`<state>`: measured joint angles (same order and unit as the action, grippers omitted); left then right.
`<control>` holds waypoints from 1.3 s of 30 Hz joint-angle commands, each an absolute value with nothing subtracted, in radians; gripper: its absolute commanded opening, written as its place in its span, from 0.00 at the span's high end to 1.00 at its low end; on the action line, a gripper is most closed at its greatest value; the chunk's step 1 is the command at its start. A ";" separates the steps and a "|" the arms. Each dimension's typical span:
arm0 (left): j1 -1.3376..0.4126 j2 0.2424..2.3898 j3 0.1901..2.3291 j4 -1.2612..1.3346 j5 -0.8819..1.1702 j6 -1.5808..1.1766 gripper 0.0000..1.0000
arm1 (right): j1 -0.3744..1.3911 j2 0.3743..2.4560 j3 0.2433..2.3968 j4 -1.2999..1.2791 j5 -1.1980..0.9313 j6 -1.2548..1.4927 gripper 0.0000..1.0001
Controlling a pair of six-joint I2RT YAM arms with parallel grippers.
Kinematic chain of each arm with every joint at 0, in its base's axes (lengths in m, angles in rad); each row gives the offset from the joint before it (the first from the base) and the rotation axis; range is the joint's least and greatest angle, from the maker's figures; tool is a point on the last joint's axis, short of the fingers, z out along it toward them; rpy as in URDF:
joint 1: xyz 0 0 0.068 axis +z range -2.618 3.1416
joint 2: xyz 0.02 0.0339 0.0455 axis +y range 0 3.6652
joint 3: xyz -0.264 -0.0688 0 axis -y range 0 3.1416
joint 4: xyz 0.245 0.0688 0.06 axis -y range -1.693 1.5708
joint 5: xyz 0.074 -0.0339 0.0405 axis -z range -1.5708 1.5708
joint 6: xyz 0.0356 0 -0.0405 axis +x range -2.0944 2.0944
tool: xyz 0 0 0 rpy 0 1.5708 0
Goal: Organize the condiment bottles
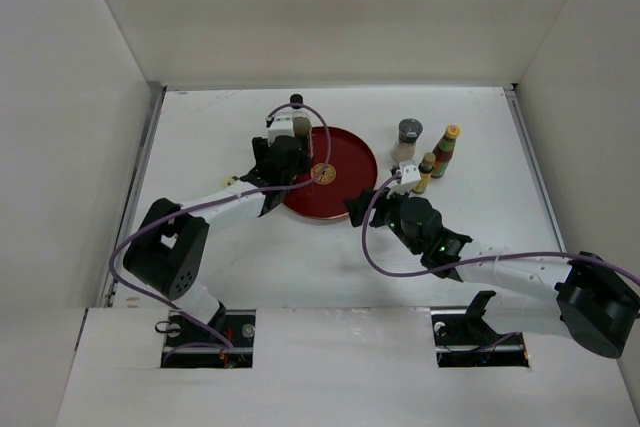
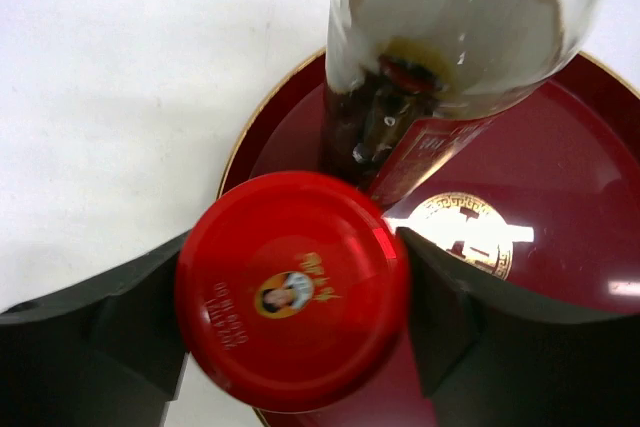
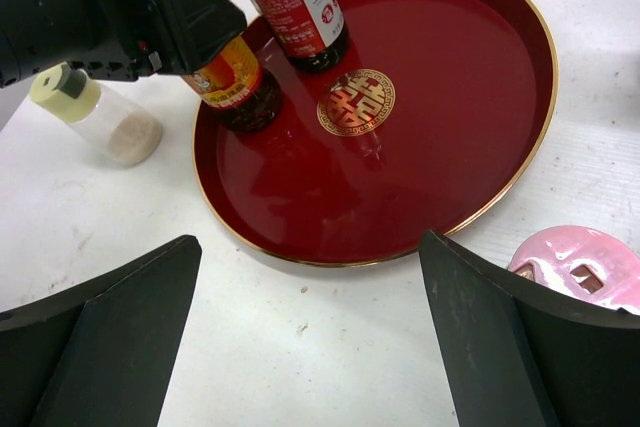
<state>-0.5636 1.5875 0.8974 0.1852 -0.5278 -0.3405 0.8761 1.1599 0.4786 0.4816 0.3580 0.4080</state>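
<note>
My left gripper [image 2: 295, 257] is pinched on the red-capped jar [image 2: 290, 292], with one finger against each side of its lid. The jar stands on the dark-red plate [image 3: 540, 97], just inside the rim on the side nearest my left arm. Right behind it on the plate stands a tall bottle [image 3: 295, 7] with a red label; the two are close together, but I cannot tell whether they touch. My right gripper [image 3: 308, 242] hangs spread wide and holds nothing, over the white table [image 1: 220, 127] at the plate's near right edge. Off the plate, on the table beside its rim and near my left gripper, sits a cream-capped shaker [image 3: 95, 117] of pale grains. A pink cap [image 3: 585, 267] shows just beside my right finger, clear of the plate's rim; the rest of that bottle is out of sight. On the table to the right of the plate, a grey-capped jar [image 1: 410, 132], an orange-capped bottle [image 1: 447, 150] and a yellow-capped bottle [image 1: 425, 172] stand upright in a loose cluster.
</note>
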 commanded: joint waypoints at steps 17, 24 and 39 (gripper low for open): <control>-0.506 0.985 0.643 -0.095 -0.701 -0.474 0.08 | 0.874 1.161 0.500 0.545 0.339 0.416 0.02; -0.398 1.034 0.607 -0.088 -0.626 -0.491 0.08 | 0.874 1.178 0.506 0.545 0.333 0.417 0.02; -0.384 1.175 0.581 0.081 -0.701 -0.479 0.62 | 0.874 1.175 0.506 0.545 0.328 0.417 0.04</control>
<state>-0.3748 1.2316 0.5983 0.0158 -0.6575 -0.4789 0.8761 1.1809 0.4786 0.4835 0.3393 0.4084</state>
